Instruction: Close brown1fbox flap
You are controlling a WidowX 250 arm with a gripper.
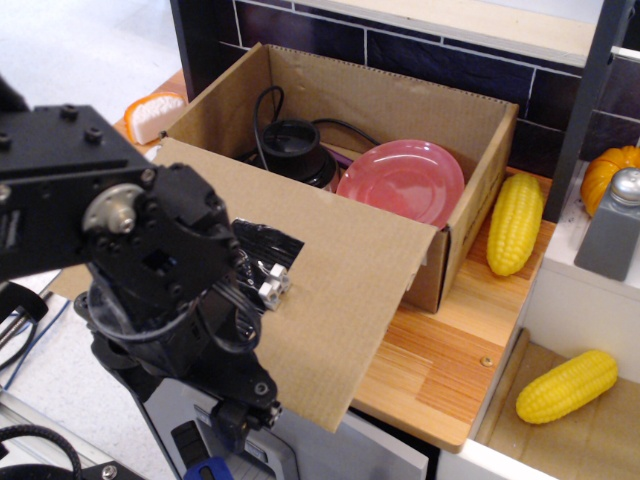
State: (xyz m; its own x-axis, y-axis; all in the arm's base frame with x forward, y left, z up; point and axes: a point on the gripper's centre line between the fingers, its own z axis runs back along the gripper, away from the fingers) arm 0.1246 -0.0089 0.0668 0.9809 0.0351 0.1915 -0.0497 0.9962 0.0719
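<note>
The brown1fbox (400,105) stands open on a wooden counter (450,370). It holds a pink plate (405,180) and a black round device with a cable (295,150). Its wide flap (350,290) is folded outward over the counter's front edge, plain side up. The flap carries a black tape patch (265,245) and a small white block (272,283). My black arm fills the lower left and overlaps the flap's left part. The gripper end (245,412) hangs low below the flap's near edge. Its fingers are not clear enough to tell whether it is open or shut.
A yellow toy corn cob (515,222) lies right of the box. Another corn cob (567,386) lies on a lower shelf at the right. An orange pumpkin (608,172) and a grey bottle (620,225) stand far right. A white-and-orange toy (155,112) sits left of the box. A dark tiled wall is behind.
</note>
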